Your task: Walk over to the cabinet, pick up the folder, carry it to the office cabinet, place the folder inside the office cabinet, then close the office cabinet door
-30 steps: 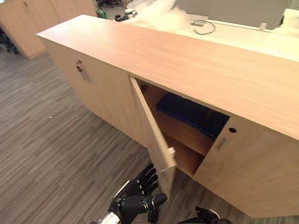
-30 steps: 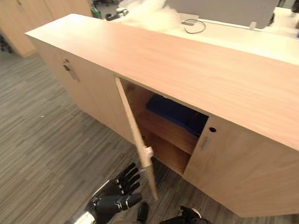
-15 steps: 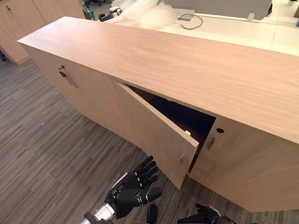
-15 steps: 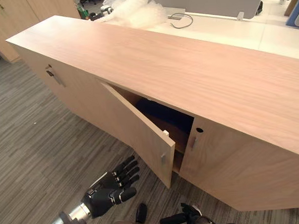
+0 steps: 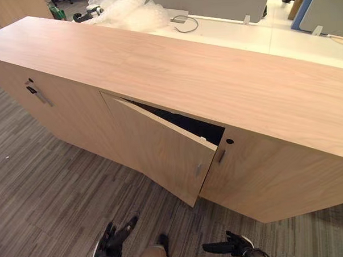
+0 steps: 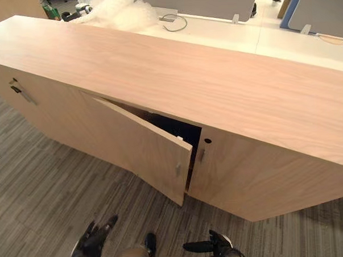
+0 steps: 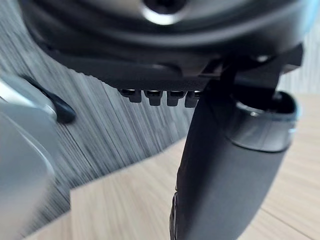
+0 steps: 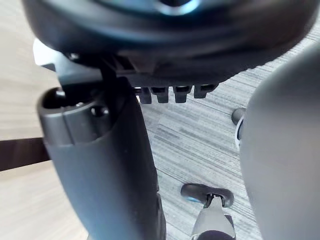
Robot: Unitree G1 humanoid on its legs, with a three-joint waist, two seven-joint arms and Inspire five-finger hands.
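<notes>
Long wood cabinet (image 5: 174, 66) runs across both head views, from upper left to the right edge. Its middle door (image 5: 155, 146) stands ajar - hinged on its left, free edge swung out toward lower centre, small handle (image 5: 199, 169) near that edge. Behind it is a narrow dark gap (image 5: 182, 121). Something dark sits inside, but I cannot tell if it's the folder. Neither hand has it.

Left hand (image 5: 111, 245) is at the bottom left of the frame, over grey striped carpet (image 5: 43, 191) and well apart from the door. Its fingers are straight and spread, holding nothing. Right hand (image 5: 233, 248) is at bottom centre-right, also over carpet, fingers loose and empty.

The head views alone give the surroundings: white desk (image 5: 241, 37) behind the cabinet, w/ bubble wrap (image 5: 123, 5) at top left and a looped cable (image 5: 184, 22) beside it. There's also a keyhole (image 5: 229, 141) on the shut door right of the gap.

The 2 wrist views add the close-ups. Left wrist view has the thumb (image 7: 225, 175) big in front and the fingers (image 7: 152, 96) in a straight row, w/ pale wood and carpet past them. Right wrist view has thumb (image 8: 105, 165) and fingers (image 8: 165, 93) likewise uncurled - past them pale wood w/ a dark slit, plus carpet.
</notes>
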